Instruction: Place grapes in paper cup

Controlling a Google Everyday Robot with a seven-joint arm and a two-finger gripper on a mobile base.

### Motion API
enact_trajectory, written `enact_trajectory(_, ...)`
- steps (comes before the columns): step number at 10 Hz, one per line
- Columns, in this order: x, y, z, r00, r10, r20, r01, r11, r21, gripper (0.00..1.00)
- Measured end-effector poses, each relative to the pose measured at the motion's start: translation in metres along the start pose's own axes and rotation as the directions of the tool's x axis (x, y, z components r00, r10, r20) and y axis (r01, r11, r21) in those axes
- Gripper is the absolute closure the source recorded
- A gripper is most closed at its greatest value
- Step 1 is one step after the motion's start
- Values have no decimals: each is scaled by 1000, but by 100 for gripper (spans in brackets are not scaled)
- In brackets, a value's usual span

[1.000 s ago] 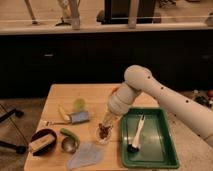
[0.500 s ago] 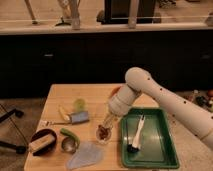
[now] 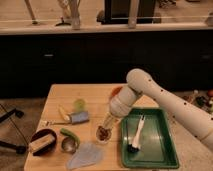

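The paper cup (image 3: 103, 136) is a short white cup standing on the wooden table (image 3: 95, 95), just left of the green tray. The dark reddish-brown grapes (image 3: 103, 132) show at the cup's rim, in or just above its mouth. My gripper (image 3: 106, 124) points down right above the cup and is well clear of the grapes. The white arm reaches in from the right and hides the far side of the cup.
A green tray (image 3: 167, 150) with a dish brush (image 3: 135, 136) lies to the right. To the left are a green pepper (image 3: 69, 135), a small metal cup (image 3: 68, 145), a dark bowl (image 3: 42, 141), a lying can (image 3: 79, 117), a pale green cup (image 3: 79, 104) and a blue cloth (image 3: 85, 155).
The gripper has stayed over the paper cup with the grapes at its rim. The arm has barely shifted.
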Motion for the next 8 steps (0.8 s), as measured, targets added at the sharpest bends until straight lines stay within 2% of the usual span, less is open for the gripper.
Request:
enact_trajectory(1, -1, 0, 0, 1000, -1, 0, 1, 1000, 2, 24)
enact_trajectory(2, -1, -1, 0, 1000, -3, 1, 3, 1000, 4, 20)
enact_trajectory(8, -4, 0, -2, 1000, -8, -1, 8, 1000, 10, 20)
